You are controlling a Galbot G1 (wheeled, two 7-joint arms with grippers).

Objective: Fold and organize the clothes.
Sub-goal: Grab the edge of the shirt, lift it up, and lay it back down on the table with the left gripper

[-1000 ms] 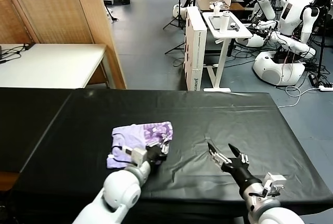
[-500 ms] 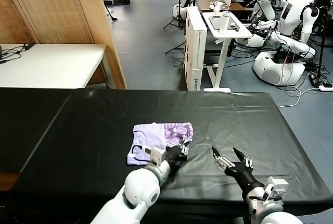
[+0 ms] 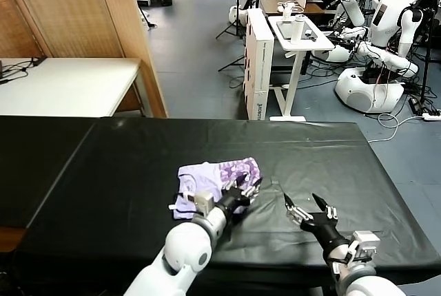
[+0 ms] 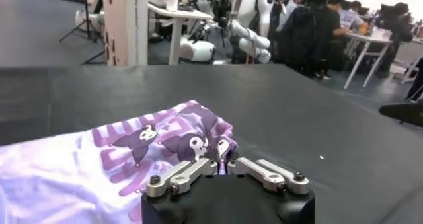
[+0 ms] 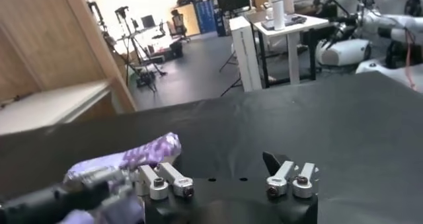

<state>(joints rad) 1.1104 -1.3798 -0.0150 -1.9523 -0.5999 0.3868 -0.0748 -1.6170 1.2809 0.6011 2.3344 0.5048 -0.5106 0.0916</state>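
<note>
White rounded arm shells are seen, ended by black grippers with silver finger links (fastened by dark screws)

head: high, down at table (image 3: 124,165) | wrists: low, close | shared: T-shirt (image 3: 213,175)

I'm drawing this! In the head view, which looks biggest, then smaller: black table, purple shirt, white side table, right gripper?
1. Black table
2. White side table
3. Purple shirt
4. Right gripper; it sits close to the camera, so it may look bigger than it is.
</note>
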